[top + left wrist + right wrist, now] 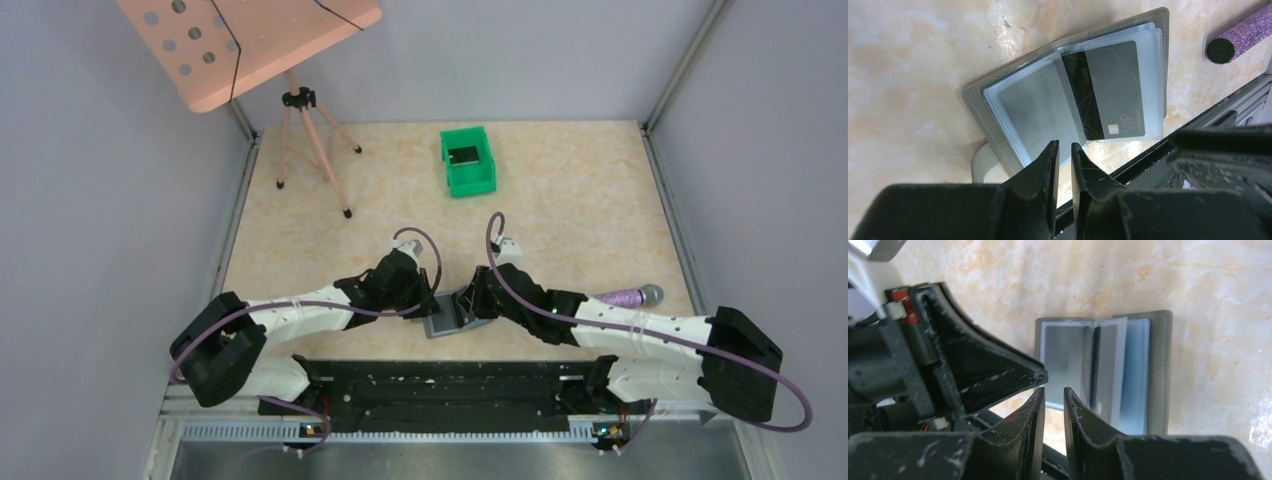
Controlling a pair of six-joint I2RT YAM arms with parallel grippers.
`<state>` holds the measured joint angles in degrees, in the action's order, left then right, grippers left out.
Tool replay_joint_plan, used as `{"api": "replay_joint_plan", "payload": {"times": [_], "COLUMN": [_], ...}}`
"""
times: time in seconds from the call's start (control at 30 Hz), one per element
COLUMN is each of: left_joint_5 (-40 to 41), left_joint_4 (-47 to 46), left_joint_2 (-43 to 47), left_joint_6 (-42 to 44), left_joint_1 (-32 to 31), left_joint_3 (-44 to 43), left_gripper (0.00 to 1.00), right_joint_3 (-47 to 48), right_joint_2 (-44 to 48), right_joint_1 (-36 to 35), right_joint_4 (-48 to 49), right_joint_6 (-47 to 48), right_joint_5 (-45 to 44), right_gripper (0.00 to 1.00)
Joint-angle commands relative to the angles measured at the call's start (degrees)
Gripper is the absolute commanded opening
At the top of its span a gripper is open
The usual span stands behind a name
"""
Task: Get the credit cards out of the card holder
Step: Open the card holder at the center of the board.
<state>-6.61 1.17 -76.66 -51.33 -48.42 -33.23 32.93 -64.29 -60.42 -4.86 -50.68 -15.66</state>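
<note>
Left gripper (1063, 145) and right gripper (1053, 390) are hanging barely parted over the open grey folding card holder (1161, 370). Whether either is pinching a clear plastic sleeve (1033, 105) is unclear.

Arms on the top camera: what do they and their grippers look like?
The left arm and right arm have white links and bulky black joints; a purple cable loops along each. The left gripper and right gripper are black, their tapered wedge fingers scuffed whitish at the edges. A small red part sits on the left gripper's body.
</note>
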Motion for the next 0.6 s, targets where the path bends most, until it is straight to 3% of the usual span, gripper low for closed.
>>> {"api": "replay_joint_plan", "payload": {"times": [0.0, 0.57], "left_joint_5": [0.7, -1.5], "left_joint_4": [-1.6, -3.0], "left_joint_2": [-0.9, -3.7], "left_joint_6": [-0.7, -0.3], "left_joint_1": [0.2, 0.2], "left_joint_3": [0.4, -1.7], "left_gripper": [0.20, 0.24], "right_joint_3": [-2.3, -14.6], "right_joint_2": [-3.2, -1.9], "right_joint_1": [4.2, 8.6], "right_joint_4": [7.9, 9.4], "right_joint_6": [0.5, -1.8], "right_joint_5": [4.3, 4.8], "right_gripper": [0.20, 0.19]}}
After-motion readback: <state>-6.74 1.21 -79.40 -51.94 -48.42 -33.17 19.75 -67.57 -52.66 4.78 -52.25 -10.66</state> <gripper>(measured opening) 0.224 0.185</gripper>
